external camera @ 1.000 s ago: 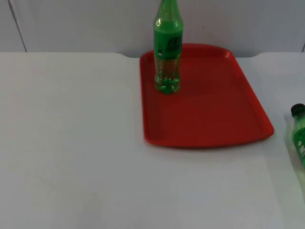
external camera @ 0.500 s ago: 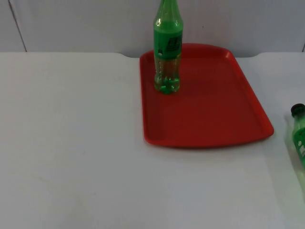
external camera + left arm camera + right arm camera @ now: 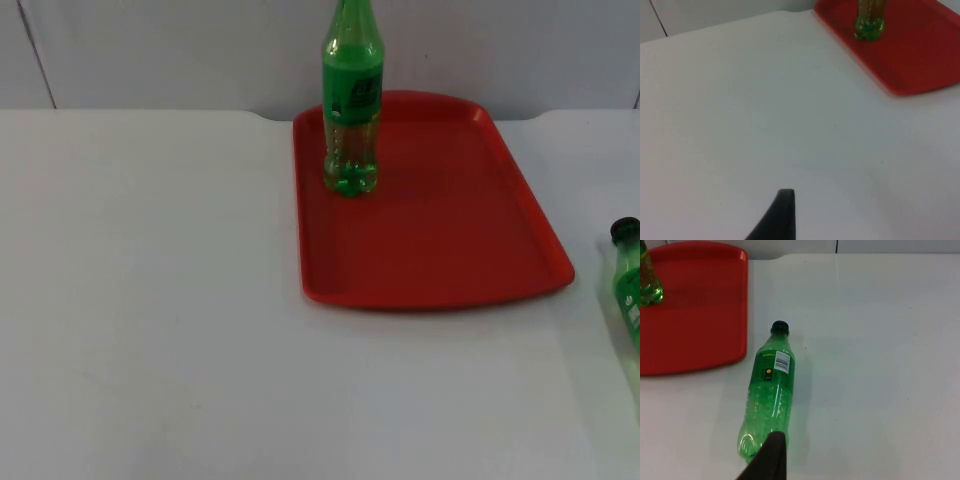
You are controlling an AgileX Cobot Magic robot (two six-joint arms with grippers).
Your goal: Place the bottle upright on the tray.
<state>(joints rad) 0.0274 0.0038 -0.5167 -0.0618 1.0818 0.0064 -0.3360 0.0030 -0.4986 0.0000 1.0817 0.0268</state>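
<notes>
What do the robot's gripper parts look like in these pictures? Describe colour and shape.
A single black fingertip of the left gripper is seen, tapering to a blunt, squared tip. The right gripper's fingertip is likewise dark, matte and wedge-shaped, without markings.

A green bottle [image 3: 351, 100] with a green label stands on the red tray [image 3: 450, 230]. A second green bottle [image 3: 767, 397], black-capped with a white barcode patch, lies on the white table [image 3: 150, 300].

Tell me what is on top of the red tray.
One green bottle stands upright on the red tray, near its far left corner. The tray surface under the bottle's base is covered. A second green bottle lies on the white table, off the tray.
</notes>
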